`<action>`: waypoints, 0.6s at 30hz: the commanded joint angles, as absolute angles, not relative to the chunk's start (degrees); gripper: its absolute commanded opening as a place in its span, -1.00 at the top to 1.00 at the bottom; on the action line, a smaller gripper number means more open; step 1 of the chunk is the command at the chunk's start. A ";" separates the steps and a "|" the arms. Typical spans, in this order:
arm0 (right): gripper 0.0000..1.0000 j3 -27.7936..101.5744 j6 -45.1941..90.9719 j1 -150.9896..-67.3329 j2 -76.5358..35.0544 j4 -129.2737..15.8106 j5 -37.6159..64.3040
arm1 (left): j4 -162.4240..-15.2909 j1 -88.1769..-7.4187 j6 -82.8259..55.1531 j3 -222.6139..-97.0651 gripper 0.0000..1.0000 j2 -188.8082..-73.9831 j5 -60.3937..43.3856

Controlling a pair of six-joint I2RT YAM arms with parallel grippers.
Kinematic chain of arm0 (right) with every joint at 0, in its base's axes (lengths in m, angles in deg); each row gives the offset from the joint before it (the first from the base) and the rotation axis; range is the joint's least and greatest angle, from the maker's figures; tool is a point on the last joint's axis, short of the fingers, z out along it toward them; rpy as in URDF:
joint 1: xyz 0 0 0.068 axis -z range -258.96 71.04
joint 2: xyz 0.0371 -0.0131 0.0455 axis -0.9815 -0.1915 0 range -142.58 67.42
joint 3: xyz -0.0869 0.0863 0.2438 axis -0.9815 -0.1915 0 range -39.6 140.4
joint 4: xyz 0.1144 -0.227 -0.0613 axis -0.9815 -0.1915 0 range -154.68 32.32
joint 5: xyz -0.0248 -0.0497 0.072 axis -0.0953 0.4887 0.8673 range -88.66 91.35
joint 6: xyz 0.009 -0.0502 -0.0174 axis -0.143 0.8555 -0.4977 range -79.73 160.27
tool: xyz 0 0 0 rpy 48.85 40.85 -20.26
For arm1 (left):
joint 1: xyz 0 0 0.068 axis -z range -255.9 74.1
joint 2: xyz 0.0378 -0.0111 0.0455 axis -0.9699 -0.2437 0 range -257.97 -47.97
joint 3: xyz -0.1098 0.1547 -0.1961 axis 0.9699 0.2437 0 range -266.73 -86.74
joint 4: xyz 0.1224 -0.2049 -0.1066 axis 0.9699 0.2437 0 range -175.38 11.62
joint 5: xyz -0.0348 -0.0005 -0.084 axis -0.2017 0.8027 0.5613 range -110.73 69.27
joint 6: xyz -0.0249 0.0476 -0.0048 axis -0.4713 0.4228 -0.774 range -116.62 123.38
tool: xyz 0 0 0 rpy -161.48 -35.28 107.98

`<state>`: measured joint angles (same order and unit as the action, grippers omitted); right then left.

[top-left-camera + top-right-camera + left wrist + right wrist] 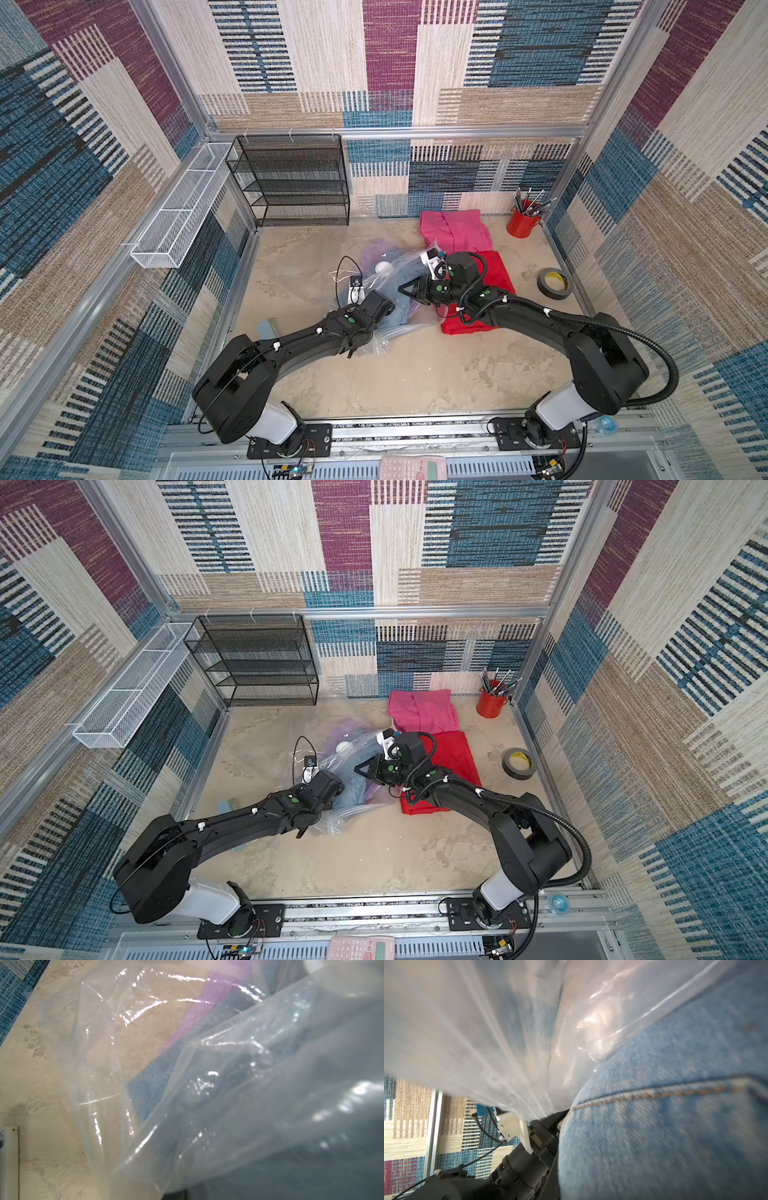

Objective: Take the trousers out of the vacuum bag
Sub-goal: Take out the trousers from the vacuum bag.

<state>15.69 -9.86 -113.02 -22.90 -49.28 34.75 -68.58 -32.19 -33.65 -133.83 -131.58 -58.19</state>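
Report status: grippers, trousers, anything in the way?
Left gripper shut on vacuum bag. Right gripper shut on denim trousers. Lilac trousers inside bag. Bag film partly over denim.

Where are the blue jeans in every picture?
Top view: the jeans sit near the picture's middle, partly under the vacuum bag.
Top view: same spot, near the middle.
Left wrist: a blue patch behind the plastic, beside lilac cloth.
Right wrist: close up, filling much of the picture.
Shared landmark: the vacuum bag's clear plastic.

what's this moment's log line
left fingers: shut on vacuum bag | right fingers: on denim trousers | lilac trousers: inside | pink trousers, red trousers: out
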 commanded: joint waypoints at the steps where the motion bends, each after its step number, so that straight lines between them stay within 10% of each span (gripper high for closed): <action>1: 1.00 18.92 -10.13 -114.74 -25.42 -40.75 37.46 | -64.91 -31.35 -32.93 -134.05 1.00 -129.03 -59.90; 18: 1.00 46.46 -0.11 -115.96 -49.09 -52.36 44.37 | -60.69 -28.45 -37.77 -131.64 1.00 -121.10 -63.85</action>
<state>41.63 -4.26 -115.76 -45.92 -52.43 42.25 -62.09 -28.63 -35.99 -131.25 -121.31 -62.67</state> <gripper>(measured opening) 0.140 0.051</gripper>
